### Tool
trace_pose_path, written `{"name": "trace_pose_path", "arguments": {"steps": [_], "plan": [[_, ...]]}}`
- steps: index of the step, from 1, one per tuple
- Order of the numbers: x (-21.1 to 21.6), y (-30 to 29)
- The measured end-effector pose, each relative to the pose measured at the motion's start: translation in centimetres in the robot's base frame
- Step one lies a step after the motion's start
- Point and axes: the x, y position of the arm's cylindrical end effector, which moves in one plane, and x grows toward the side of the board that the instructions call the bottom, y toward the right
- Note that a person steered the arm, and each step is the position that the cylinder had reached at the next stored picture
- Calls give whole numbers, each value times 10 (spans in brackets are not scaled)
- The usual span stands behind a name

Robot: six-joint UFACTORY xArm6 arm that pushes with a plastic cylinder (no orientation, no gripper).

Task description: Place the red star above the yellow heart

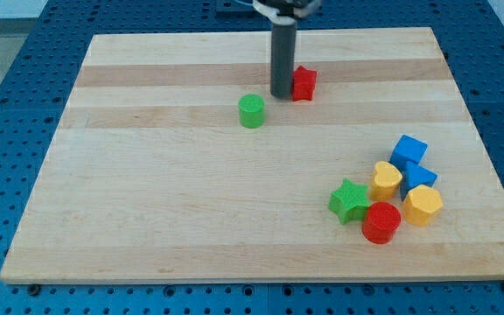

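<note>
A pale wooden board (147,219) lies on a blue pegboard table (7,52) and fills most of the view.

Nearest the view's bottom, toward the right, sits a tight cluster of blocks. A red cylinder (381,222) is lowest in the view. Just to its left and slightly higher is a green star (349,200). To the cylinder's right is a yellow hexagonal block (423,206). Above the cylinder is the yellow heart (387,179), which seems to touch its neighbours. To the heart's right is a blue block (421,177) whose shape is hard to make out, and above that a blue cube (408,150). These six blocks sit touching or just beside one another.

Farther up, left of centre and well apart from the cluster, a green cylinder (251,111) stands alone.

Farther still, near the view's top centre, is the red star (303,83). It is far from the yellow heart, up and to the left of it.

My tip (282,94) rests on the board, touching or just beside the red star's left side. The dark rod rises straight up to a white and grey mount at the view's top. The arm has no fingers or jaws, only this rod, and it holds nothing.
</note>
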Motion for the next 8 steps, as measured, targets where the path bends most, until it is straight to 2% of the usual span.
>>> {"name": "trace_pose_path", "arguments": {"steps": [1, 2, 3, 5, 6, 7, 8], "plan": [[-30, -20], [-48, 23], [-26, 69], [51, 71], [26, 65], [-18, 45], [-21, 12]]}}
